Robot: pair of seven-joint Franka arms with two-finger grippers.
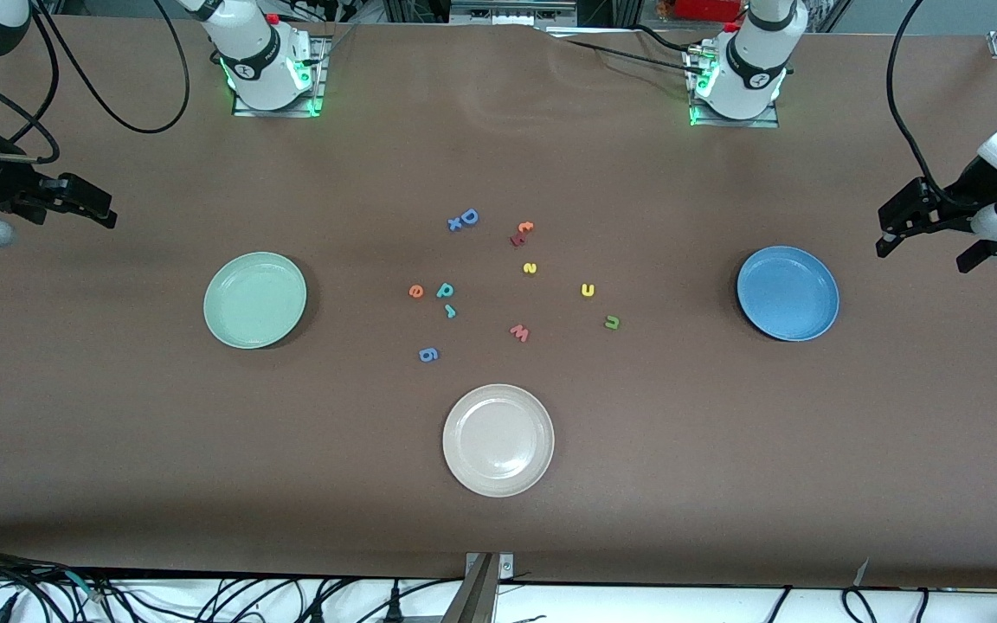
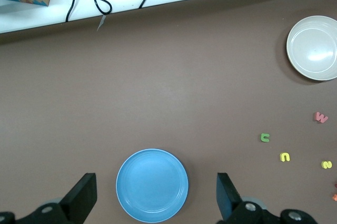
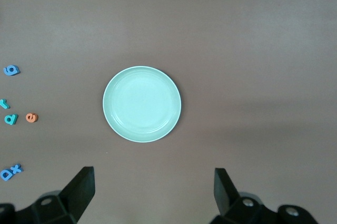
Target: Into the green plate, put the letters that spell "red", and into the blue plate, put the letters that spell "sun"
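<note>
Left gripper (image 1: 927,229) jaws wide apart, empty, hangs above table at left arm's end, near blue plate (image 1: 787,292). Right gripper (image 1: 87,206) likewise spread, empty, at right arm's end near green plate (image 1: 254,299). Both plates hold nothing. Mid-table between plates: orange e (image 1: 415,292), teal d (image 1: 445,290), teal r (image 1: 450,311); yellow s (image 1: 530,268), yellow u (image 1: 588,290), green n (image 1: 612,323). White plate (image 1: 498,440) nearer camera.
</note>
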